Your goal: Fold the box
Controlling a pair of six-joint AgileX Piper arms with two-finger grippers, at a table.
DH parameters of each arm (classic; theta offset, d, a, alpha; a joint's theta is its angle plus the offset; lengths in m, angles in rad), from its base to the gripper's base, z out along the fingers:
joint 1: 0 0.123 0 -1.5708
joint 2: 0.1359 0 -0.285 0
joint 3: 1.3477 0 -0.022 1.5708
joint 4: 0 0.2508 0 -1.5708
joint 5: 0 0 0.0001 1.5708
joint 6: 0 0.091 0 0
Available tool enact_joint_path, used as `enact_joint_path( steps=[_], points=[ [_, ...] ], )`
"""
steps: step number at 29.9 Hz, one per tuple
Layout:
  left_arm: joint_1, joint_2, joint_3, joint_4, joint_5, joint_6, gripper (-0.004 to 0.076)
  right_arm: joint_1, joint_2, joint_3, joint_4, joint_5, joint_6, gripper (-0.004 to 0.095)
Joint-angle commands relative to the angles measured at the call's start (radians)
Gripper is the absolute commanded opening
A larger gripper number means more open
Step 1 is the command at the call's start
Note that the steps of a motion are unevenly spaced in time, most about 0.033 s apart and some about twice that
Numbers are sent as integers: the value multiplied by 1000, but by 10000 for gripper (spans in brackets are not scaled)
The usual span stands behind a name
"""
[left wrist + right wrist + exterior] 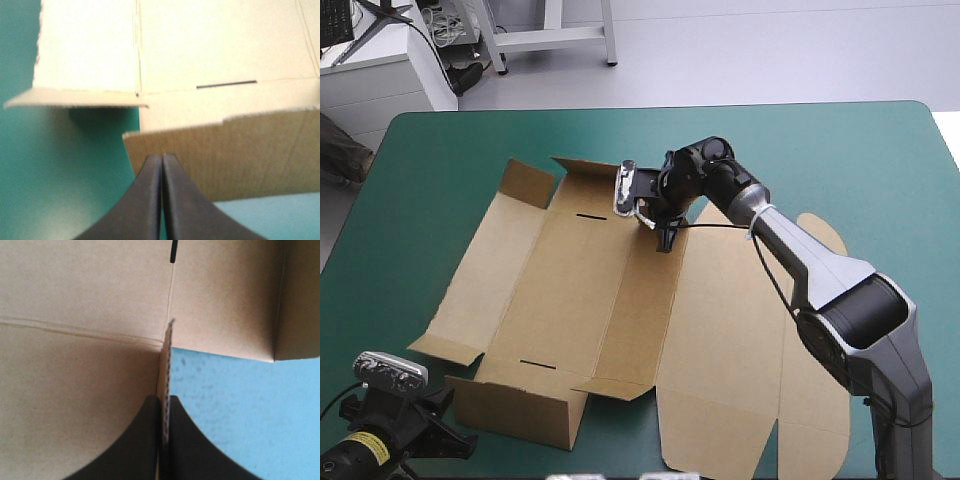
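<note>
**Right pincer clamped on a raised fold of the box, left pincer shut by the near wall**

The brown box lies in the middle of the teal-green bench, mostly spread flat. Its near wall is raised, a small flap stands up at the far left corner, and a long fold runs from far to near through the middle.

The right pincer reaches down at the far end of that fold. In the right wrist view, its black fingers are all but together, with a thin upright edge of board between them.

The left pincer sits low at the bench's near left corner. Its fingers meet in one point and hold nothing. They are aimed at the outside of the near wall; contact cannot be told.
</note>
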Motion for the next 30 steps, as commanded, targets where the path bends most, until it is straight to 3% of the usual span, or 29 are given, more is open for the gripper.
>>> enact_joint_path(
  steps=[1,9,16,18,25,30],
  points=[
    [-3,10,-23,0,-49,-10,-10,32,-58,-36,19,-101,-48,0],
    [-3,10,-23,7,-49,-10,-10,54,-49,-36,108,-115,-53,-1],
    [-3,10,-23,9,-49,-10,-10,54,-49,-36,106,-114,-55,10],
    [-3,10,-23,9,-49,-10,-10,54,-49,-36,104,-116,-55,45],
    [-3,10,-23,53,-49,-10,-10,54,-51,-36,90,-122,-34,344],
    [-3,10,-23,61,-49,-10,-10,54,-78,-36,24,-104,23,329]
  ],
)
